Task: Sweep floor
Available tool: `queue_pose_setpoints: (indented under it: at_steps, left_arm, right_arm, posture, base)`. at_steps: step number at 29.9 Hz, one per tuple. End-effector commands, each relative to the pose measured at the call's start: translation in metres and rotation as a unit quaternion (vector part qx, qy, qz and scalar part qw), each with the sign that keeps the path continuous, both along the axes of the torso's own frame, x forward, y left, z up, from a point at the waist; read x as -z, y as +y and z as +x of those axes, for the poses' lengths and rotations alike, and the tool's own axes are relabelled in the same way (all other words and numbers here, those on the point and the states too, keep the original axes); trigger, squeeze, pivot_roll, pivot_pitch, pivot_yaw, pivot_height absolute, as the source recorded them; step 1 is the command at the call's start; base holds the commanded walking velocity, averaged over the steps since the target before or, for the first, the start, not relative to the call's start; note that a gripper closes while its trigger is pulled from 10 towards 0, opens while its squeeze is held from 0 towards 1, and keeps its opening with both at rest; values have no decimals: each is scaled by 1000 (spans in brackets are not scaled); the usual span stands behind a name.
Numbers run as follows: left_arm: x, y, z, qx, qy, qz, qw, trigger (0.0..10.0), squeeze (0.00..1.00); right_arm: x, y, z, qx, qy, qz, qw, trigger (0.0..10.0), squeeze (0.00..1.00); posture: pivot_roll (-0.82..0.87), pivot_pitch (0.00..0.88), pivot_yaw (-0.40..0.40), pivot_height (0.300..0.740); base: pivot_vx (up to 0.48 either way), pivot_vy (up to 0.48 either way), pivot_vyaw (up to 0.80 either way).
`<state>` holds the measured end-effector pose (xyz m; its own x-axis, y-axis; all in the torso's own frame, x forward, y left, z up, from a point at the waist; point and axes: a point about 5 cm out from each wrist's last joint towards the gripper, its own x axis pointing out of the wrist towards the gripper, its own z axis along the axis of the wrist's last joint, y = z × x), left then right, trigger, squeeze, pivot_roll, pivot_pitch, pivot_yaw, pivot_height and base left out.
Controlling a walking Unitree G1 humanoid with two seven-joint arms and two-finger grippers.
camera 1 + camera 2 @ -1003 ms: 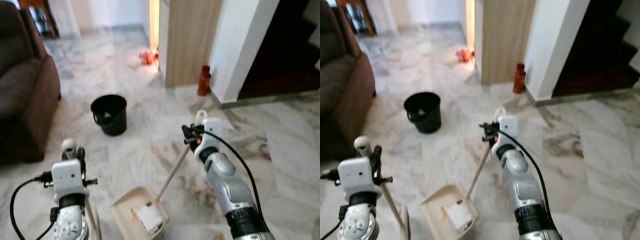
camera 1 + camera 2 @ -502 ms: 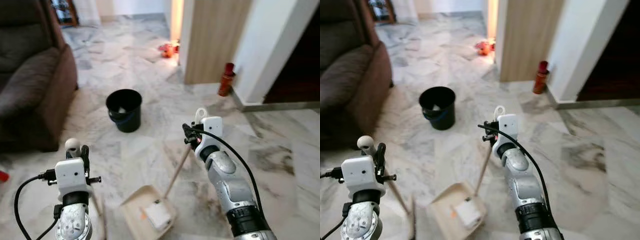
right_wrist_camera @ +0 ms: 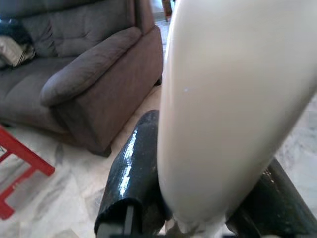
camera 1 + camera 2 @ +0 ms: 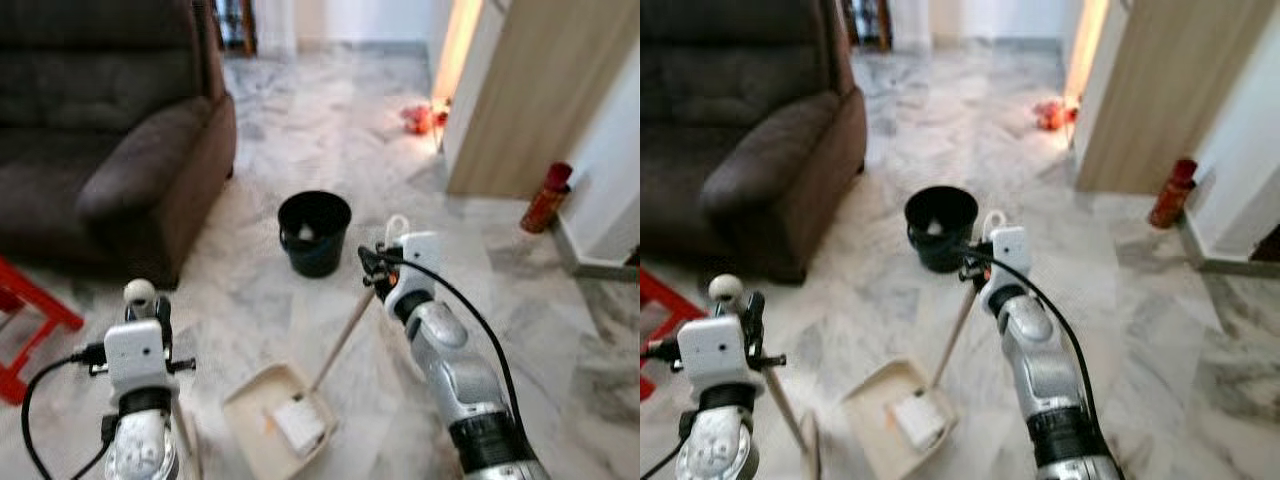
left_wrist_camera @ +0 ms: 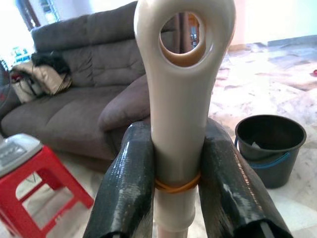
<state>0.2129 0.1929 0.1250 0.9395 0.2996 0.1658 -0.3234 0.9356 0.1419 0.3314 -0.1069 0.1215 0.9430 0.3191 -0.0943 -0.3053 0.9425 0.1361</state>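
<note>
Nearest the robot, the left hand (image 5: 173, 193) grips a cream broom handle (image 5: 181, 99), its two black fingers (image 5: 126, 183) pressed against either side of the shaft just below the looped end, where an orange band circles it; in the head views this hand (image 4: 145, 310) sits low on the left with the rounded handle tip above it and the stick running down toward the floor. Just ahead, a cream dustpan (image 4: 270, 420) lies on the marble floor (image 4: 560, 330) between the two arms, with a white scrap of rubbish (image 4: 298, 424) resting in its tray. Its long handle (image 4: 340, 340) slants up to the right hand (image 4: 375, 265), whose fingers (image 3: 129, 173) are clamped on the handle's cream top end. Just beyond that hand stands a black bucket (image 4: 314, 232) with something pale inside. To the left, a red stool (image 4: 25, 320) stands beside a dark brown sofa (image 4: 110, 130). On the right, a red bottle (image 4: 545, 197) stands near a wooden panel (image 4: 540, 90), and farther back some red-orange objects (image 4: 420, 118) lie on the floor by a bright doorway.
</note>
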Motion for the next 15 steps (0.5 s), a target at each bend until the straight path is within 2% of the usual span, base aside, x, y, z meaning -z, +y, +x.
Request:
queue_pose_setpoints:
  at_steps: [1, 15]
  left_arm:
    - [-7, -3, 0, 5, -17, 7, 1000, 10000, 0]
    - [-6, -4, 1, 5, -16, 7, 1000, 10000, 0]
  right_arm:
    - [-10, -3, 2, 4, -20, 6, 1000, 10000, 0]
    - [-9, -1, 2, -1, -14, 12, 1000, 10000, 0]
  posture:
    - [-150, 62, 48, 740]
    - [-152, 54, 49, 740]
  base:
    - [300, 0, 0]
    - [302, 0, 0]
